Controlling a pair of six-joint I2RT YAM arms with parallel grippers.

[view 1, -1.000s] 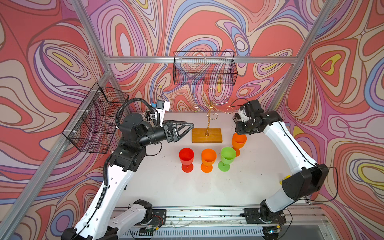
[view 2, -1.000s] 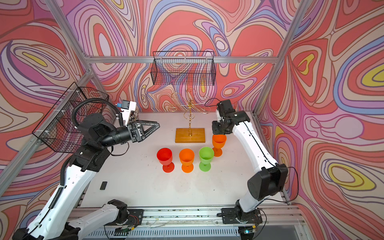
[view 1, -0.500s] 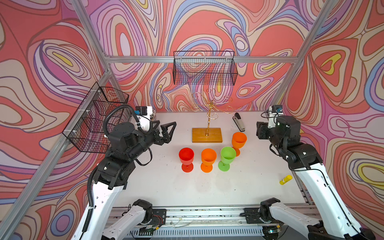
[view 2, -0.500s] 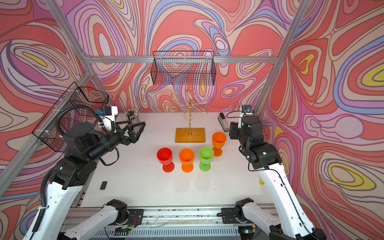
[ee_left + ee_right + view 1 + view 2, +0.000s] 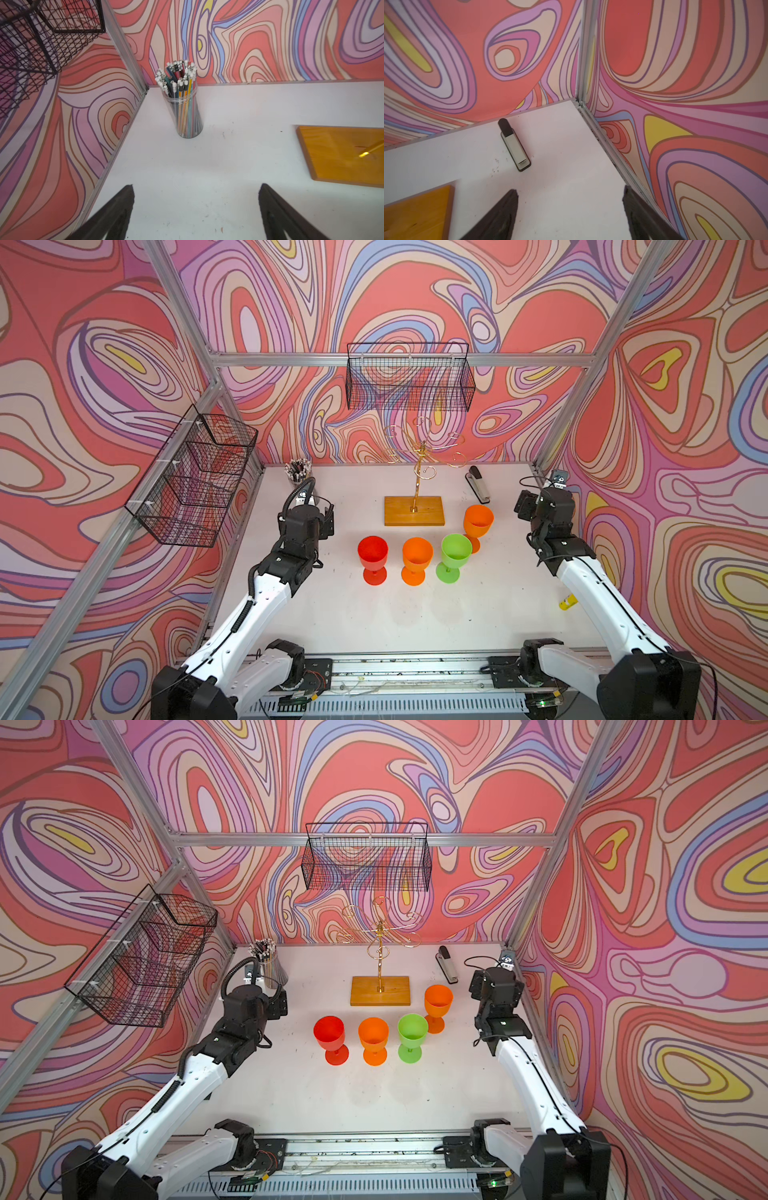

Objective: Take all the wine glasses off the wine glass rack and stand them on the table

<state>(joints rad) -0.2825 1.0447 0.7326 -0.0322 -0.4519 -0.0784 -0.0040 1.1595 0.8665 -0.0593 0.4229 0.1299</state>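
- My left jaws are spread wide over the bare bench (image 5: 207,166), and they grip nothing. A cup of pencils (image 5: 185,108) stands ahead of them.
- My right jaws are wide apart too, with nothing in them. A stapler (image 5: 513,145) lies ahead.
- The gold wine glass rack (image 5: 414,512) stands at the back middle of the bench.
- An orange wine glass (image 5: 478,522) stands upright on the bench, just beside the rack's wooden base.
- A red glass (image 5: 372,551), a second orange glass (image 5: 417,554) and a green glass (image 5: 456,549) stand in a row nearer the front.

The gold wire rack (image 5: 418,481) stands upright on its wooden base (image 5: 399,512). In front, a red glass (image 5: 372,558), orange glass (image 5: 417,560) and green glass (image 5: 456,556) stand in a row, with a second orange glass (image 5: 478,524) beside the base.
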